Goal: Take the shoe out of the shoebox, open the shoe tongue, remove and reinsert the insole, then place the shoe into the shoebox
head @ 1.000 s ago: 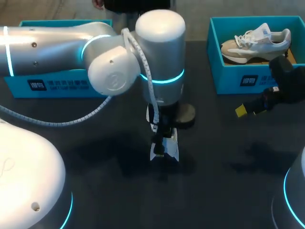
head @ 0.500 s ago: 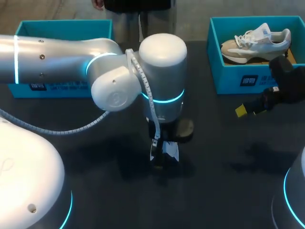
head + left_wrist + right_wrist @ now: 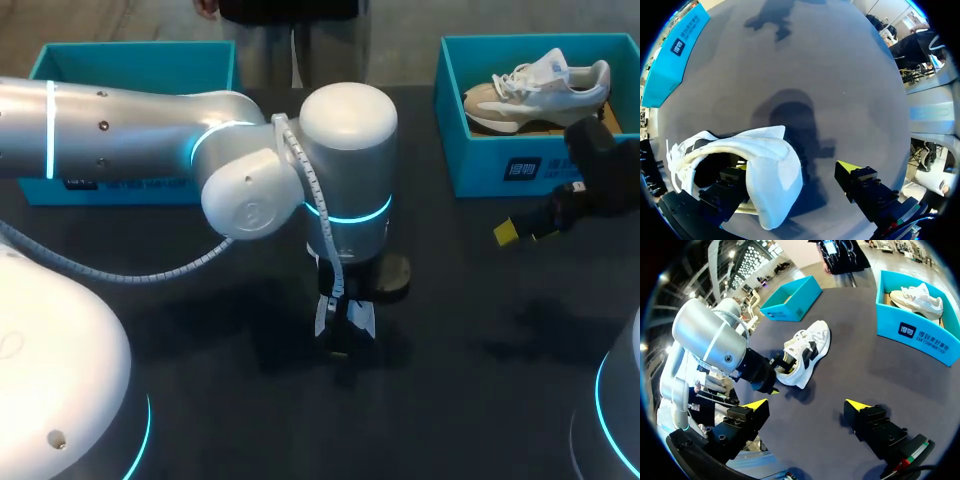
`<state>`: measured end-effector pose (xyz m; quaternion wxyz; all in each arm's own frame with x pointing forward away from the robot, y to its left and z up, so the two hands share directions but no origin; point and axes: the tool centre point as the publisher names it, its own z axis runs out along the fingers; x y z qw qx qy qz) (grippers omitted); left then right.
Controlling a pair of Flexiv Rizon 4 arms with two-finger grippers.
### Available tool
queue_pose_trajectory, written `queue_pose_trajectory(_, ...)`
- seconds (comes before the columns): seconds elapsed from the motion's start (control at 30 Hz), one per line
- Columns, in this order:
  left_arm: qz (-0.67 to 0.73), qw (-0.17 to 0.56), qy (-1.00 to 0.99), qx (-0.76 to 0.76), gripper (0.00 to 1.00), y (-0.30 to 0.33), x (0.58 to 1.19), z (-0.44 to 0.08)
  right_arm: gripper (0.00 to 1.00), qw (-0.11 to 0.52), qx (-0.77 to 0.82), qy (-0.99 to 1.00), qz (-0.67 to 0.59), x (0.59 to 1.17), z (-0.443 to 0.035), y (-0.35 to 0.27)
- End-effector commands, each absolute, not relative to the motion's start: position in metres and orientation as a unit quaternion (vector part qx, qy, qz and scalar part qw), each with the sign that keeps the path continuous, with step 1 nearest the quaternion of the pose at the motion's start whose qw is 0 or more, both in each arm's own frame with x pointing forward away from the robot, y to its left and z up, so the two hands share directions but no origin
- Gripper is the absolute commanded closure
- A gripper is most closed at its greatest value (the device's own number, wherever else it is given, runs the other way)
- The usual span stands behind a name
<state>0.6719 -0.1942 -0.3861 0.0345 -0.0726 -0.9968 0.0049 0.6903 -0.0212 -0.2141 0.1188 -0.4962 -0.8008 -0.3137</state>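
A white shoe (image 3: 352, 322) lies on the dark table near the middle, mostly hidden under my left arm in the head view. My left gripper (image 3: 795, 170) points down at its heel: one finger (image 3: 732, 176) is inside the shoe (image 3: 772, 165) opening, the other stands clear outside the heel, so it is open. From the right wrist view the shoe (image 3: 810, 350) stands on its sole with the left gripper (image 3: 767, 377) at its opening. My right gripper (image 3: 807, 405) hangs open and empty off to the right (image 3: 520, 232), well apart from the shoe.
A teal shoebox (image 3: 480, 165) at the back right holds a second beige-and-white shoe (image 3: 540, 85). Another teal box (image 3: 130, 65) stands at the back left, partly behind my left arm. Bare tabletop lies between the two grippers.
My left arm's elbow has swung a little right and toward the front, while its gripper has stayed at the shoe. The right arm has not moved.
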Motion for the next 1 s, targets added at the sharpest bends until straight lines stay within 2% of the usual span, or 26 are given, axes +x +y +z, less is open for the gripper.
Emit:
queue_pose_trajectory(0.03, 0.002, 0.036, -0.997, -0.068, 0.14, -0.196, 0.673, -0.388, 0.0, 0.118, -0.497, -0.801, -0.313, 0.69, -0.215, -0.021)
queue_pose_trajectory(0.13, 0.001, 0.037, -0.997, -0.066, 0.51, -0.196, 0.674, -0.388, 0.0, 0.118, -0.497, -0.801, -0.313, 0.69, -0.215, -0.021)
queue_pose_trajectory(0.2, 0.001, 0.037, -0.997, -0.064, 0.55, -0.195, 0.674, -0.388, 0.0, 0.118, -0.497, -0.801, -0.313, 0.69, -0.215, -0.021)
queue_pose_trajectory(0.27, 0.0, 0.037, -0.997, -0.064, 0.63, -0.194, 0.674, -0.387, 0.0, 0.118, -0.497, -0.801, -0.313, 0.69, -0.215, -0.021)
queue_pose_trajectory(0.33, -0.001, 0.039, -0.997, -0.063, 0.64, -0.193, 0.674, -0.388, 0.0, 0.118, -0.497, -0.801, -0.313, 0.69, -0.215, -0.021)
queue_pose_trajectory(0.37, -0.002, 0.041, -0.997, -0.063, 0.67, -0.193, 0.674, -0.389, 0.0, 0.118, -0.497, -0.801, -0.313, 0.69, -0.215, -0.021)
queue_pose_trajectory(0.4, -0.002, 0.045, -0.997, -0.061, 0.72, -0.193, 0.674, -0.389, 0.0, 0.118, -0.497, -0.801, -0.313, 0.69, -0.215, -0.021)
queue_pose_trajectory(0.47, 0.0, 0.05, -0.997, -0.06, 0.94, -0.192, 0.674, -0.39, 0.0, 0.118, -0.497, -0.801, -0.313, 0.69, -0.215, -0.021)
queue_pose_trajectory(0.5, 0.0, 0.05, -0.997, -0.06, 0.99, -0.192, 0.674, -0.39, 0.0, 0.118, -0.497, -0.801, -0.313, 0.69, -0.215, -0.021)
queue_pose_trajectory(0.77, -0.012, 0.073, -0.996, -0.054, 1.0, -0.19, 0.671, -0.378, 0.0, 0.118, -0.497, -0.801, -0.313, 0.69, -0.215, -0.021)
queue_pose_trajectory(1.0, -0.011, 0.09, -0.995, -0.04, 1.0, -0.184, 0.676, -0.339, 0.0, 0.118, -0.497, -0.801, -0.313, 0.69, -0.215, -0.021)
